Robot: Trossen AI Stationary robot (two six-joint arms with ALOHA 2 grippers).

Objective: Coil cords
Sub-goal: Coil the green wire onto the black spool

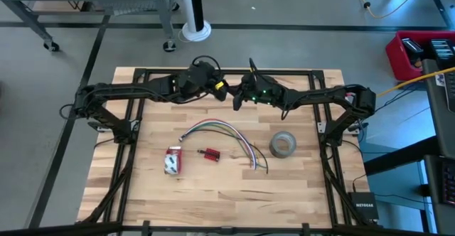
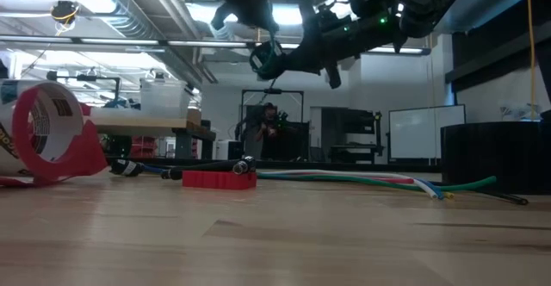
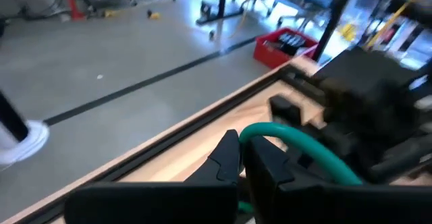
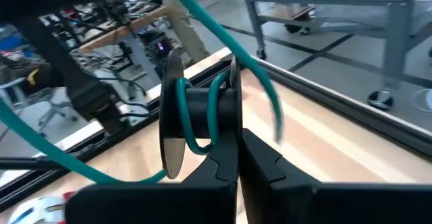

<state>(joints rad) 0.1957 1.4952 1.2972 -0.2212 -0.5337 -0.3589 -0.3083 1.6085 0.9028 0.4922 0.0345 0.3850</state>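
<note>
One grey tape roll, one red-white tape roll, two grippers.

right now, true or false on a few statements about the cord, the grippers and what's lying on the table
1. Both grippers are raised above the back of the table. True: left gripper, right gripper.
2. The right gripper is shut on a spool wound with teal cord. True.
3. The left gripper is open and empty. False: it is shut on the teal cord.
4. The grey tape roll sits in the table's left half. False: it lies on the right.
5. A bundle of coloured wires lies on the table. True.
</note>
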